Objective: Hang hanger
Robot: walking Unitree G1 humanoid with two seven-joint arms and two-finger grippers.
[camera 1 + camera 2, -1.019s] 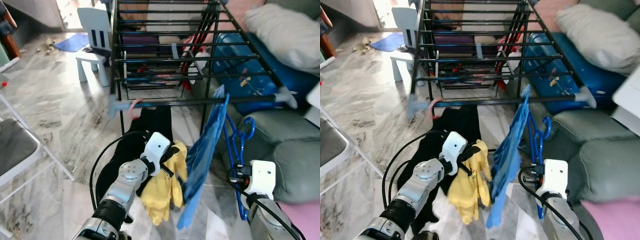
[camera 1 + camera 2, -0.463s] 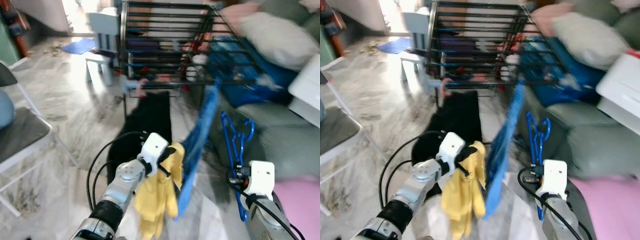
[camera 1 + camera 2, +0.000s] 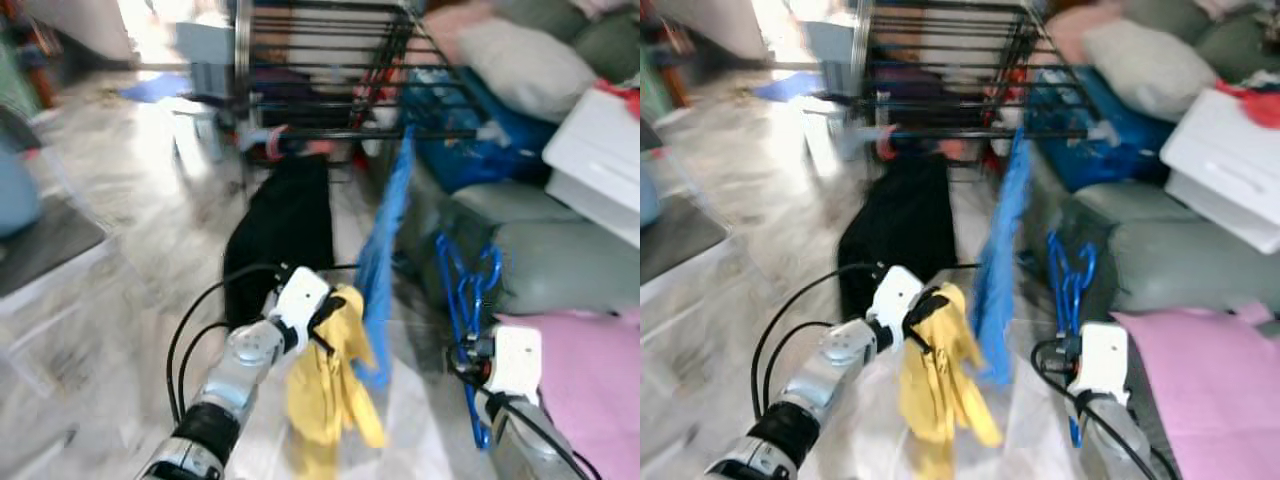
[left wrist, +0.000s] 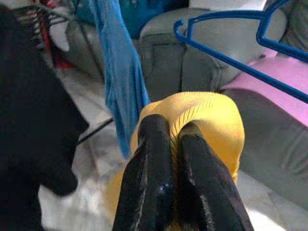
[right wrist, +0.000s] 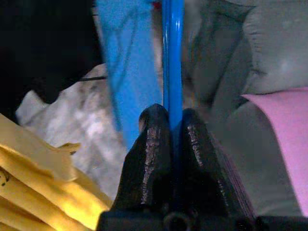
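Observation:
A blue plastic hanger (image 3: 465, 290) stands upright at my right side, with my right gripper (image 5: 171, 118) shut on its lower bar (image 5: 172, 57). My left gripper (image 4: 168, 139) is shut on a yellow garment (image 3: 325, 390) that dangles below it in front of me. Ahead stands the black drying rack (image 3: 330, 60). From its front bar hang a blue cloth (image 3: 385, 240) and a black garment (image 3: 285, 225). The hanger sits just right of the blue cloth and the yellow garment just left of it. The head views are blurred.
A grey sofa (image 3: 540, 260) runs along the right with a pink cloth (image 3: 590, 380), a white box (image 3: 600, 150) and a pale pillow (image 3: 525, 65) on it. A folding chair (image 3: 40, 230) stands at the left on the marble floor.
The whole picture has shifted and blurred, so the camera moved; the rack now looks farther off and more sofa shows. Both grippers keep their hold.

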